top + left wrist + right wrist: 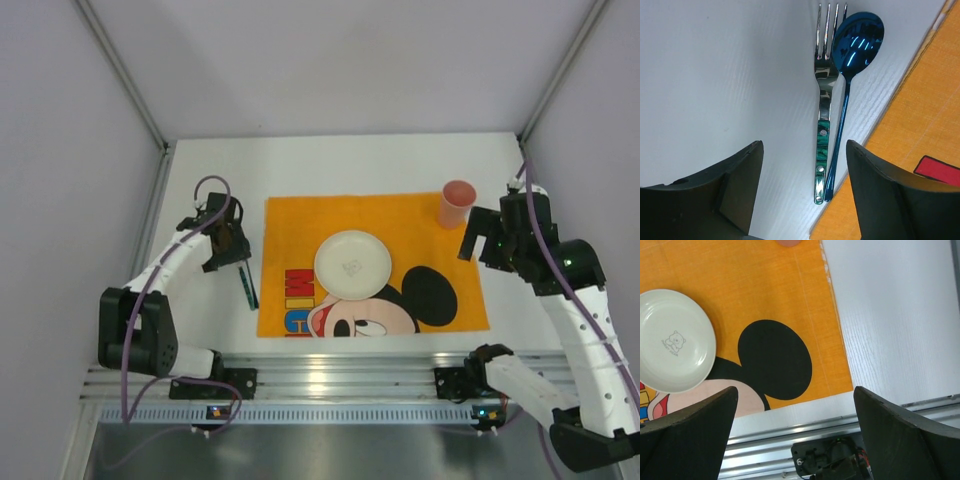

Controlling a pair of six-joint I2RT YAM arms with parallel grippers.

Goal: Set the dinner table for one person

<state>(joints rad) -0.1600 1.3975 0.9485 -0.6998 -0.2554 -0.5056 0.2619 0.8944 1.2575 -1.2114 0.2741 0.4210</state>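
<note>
Counting on table: one mat, one plate, one cup, one fork, one spoon.
Plate mid-mat, cup upright at mat's far right corner; fork and spoon side by side, touching, on bare table just off mat's left edge, spoon nearer mat; left claw released, empty, over head ends; right claw released, empty, above mat's right edge, beside cup. Bare table all round mat: widest at left, narrower at far side and right, thin strip by near rail.
</note>
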